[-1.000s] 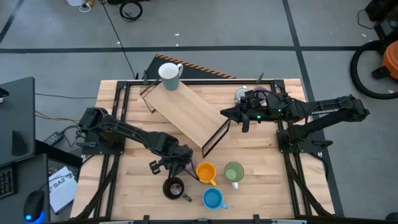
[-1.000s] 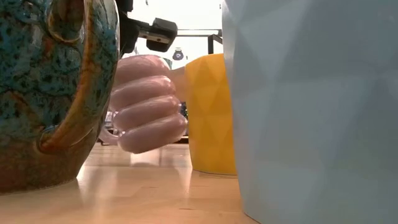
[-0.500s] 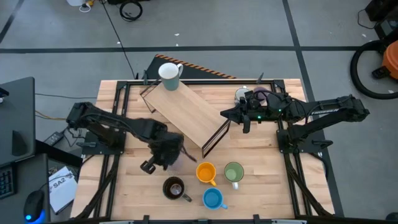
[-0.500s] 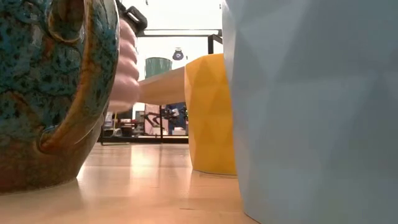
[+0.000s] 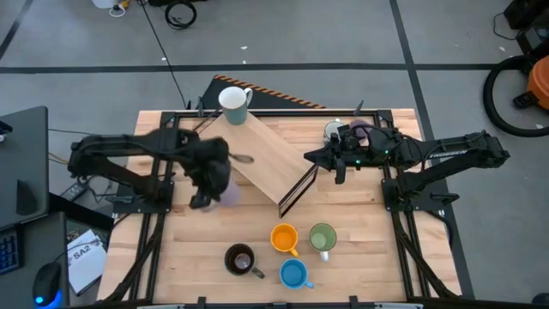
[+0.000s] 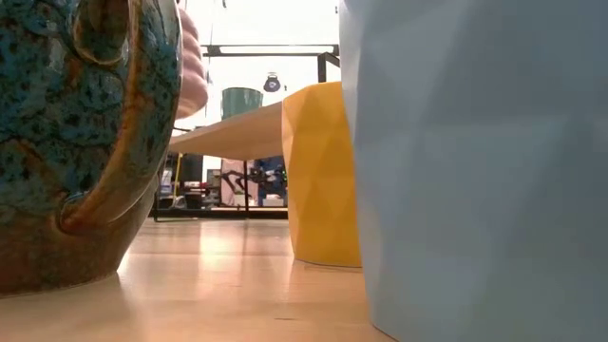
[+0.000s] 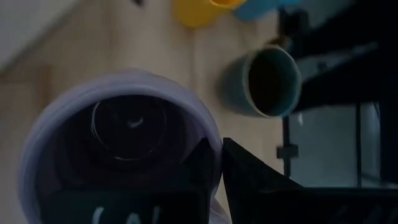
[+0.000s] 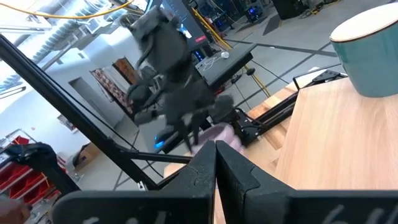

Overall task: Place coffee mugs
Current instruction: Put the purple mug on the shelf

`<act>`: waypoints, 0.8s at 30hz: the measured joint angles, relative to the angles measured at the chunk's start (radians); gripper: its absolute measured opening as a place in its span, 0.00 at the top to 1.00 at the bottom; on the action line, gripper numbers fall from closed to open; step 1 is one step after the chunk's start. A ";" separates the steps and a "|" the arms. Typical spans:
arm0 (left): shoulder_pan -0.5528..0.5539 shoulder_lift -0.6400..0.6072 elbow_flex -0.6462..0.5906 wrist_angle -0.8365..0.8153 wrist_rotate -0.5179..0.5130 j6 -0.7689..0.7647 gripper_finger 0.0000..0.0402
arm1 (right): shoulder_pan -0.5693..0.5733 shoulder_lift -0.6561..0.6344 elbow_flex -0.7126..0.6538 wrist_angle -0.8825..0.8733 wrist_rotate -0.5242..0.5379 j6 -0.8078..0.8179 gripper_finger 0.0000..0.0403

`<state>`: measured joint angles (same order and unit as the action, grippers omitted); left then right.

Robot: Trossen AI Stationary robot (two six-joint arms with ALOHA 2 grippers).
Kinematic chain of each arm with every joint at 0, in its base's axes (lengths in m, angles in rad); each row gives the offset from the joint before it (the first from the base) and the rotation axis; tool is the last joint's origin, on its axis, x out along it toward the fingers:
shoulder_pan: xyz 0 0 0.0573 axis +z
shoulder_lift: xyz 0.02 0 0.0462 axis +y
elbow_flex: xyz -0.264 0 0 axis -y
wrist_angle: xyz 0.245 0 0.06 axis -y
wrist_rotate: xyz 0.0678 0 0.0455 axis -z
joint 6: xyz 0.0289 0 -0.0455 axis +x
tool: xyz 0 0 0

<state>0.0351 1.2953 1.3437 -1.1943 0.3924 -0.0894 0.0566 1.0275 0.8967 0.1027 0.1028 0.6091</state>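
Observation:
My left gripper (image 5: 216,189) is over the table's left half, near the wooden shelf's near edge, shut on a lilac mug (image 5: 227,198). In the low view only a sliver of that mug (image 6: 193,66) shows, high above the table. A white-topped mug (image 5: 233,105) stands on the shelf's far end. The orange (image 5: 284,238), green (image 5: 322,238), blue (image 5: 293,274) and dark brown (image 5: 240,258) mugs stand on their bases near the table's near edge. My right gripper (image 5: 333,165) waits, shut, by the shelf's right end. My left gripper (image 7: 217,165) holds the lilac mug by its rim (image 7: 210,140). One finger (image 7: 200,163) is inside the mug and the other (image 7: 249,180) outside, with the wall pinched between them. The fingers come from above, pointing down. The mug hangs lifted clear of the table.
A slanted wooden shelf (image 5: 262,154) on a black wire frame crosses the table's far middle. A small pale round thing (image 5: 333,130) sits by the right arm. Black rails run along both table sides. Bare wood lies between the shelf and the near mugs.
My left gripper has risen from beside the dark brown mug. It has carried the lilac mug toward the table's far and left edges, up to the shelf's near side. In the low view the mug has climbed almost out of sight. The right arm has stayed still.

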 joint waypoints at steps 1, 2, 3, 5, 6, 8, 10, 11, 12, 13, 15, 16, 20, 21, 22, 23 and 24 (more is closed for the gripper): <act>0.024 -0.013 0.000 -0.005 -0.005 -0.007 0.93 | 0.000 0.000 0.000 0.002 0.000 0.001 0.96; 0.047 -0.027 0.000 -0.006 -0.007 -0.009 0.93 | 0.000 0.000 0.000 0.002 0.000 0.001 0.96; 0.069 -0.037 0.001 -0.003 -0.008 -0.009 0.93 | 0.000 0.000 0.000 0.002 0.000 0.001 0.96; 0.106 -0.046 0.021 -0.012 -0.008 0.006 0.93 | 0.000 0.000 0.000 0.007 0.000 0.009 0.96; 0.122 -0.048 0.036 -0.021 -0.008 0.024 0.93 | 0.000 0.000 0.000 0.009 0.000 0.014 0.96; 0.153 -0.048 0.077 -0.049 -0.008 0.074 0.93 | 0.000 0.000 0.000 0.009 0.000 0.016 0.96; 0.187 -0.048 0.122 -0.090 -0.023 0.136 0.93 | 0.000 0.000 0.000 0.012 0.000 0.016 0.96; 0.206 -0.048 0.143 -0.114 -0.046 0.164 0.93 | 0.000 0.000 0.000 0.017 0.000 0.016 0.96; 0.226 -0.048 0.159 -0.133 -0.075 0.190 0.93 | 0.000 0.000 0.000 0.018 0.000 0.017 0.96; 0.247 -0.049 0.170 -0.146 -0.107 0.215 0.93 | 0.000 0.000 0.000 0.018 0.002 0.017 0.96; 0.291 -0.049 0.181 -0.153 -0.162 0.266 0.93 | 0.000 0.000 0.000 0.018 0.010 0.017 0.96; 0.314 -0.049 0.183 -0.162 -0.185 0.295 0.93 | 0.000 0.000 0.000 0.019 0.013 0.017 0.96; 0.402 -0.032 0.182 -0.216 -0.216 0.418 0.93 | -0.002 0.000 0.000 0.030 0.030 0.017 0.96; 0.424 -0.022 0.182 -0.209 -0.219 0.448 0.93 | -0.002 0.000 0.000 0.031 0.031 0.017 0.96; 0.445 -0.011 0.182 -0.200 -0.221 0.479 0.93 | -0.002 0.000 0.000 0.033 0.032 0.017 0.96; 0.462 0.000 0.182 -0.197 -0.222 0.509 0.93 | -0.002 0.000 0.000 0.036 0.033 0.017 0.96; 0.479 0.009 0.182 -0.200 -0.225 0.529 0.93 | -0.002 0.000 0.000 0.036 0.034 0.017 0.96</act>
<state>0.5136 1.3044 1.5257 -1.3942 0.1677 0.4398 0.0547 1.0271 0.8967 0.1390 0.1364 0.6265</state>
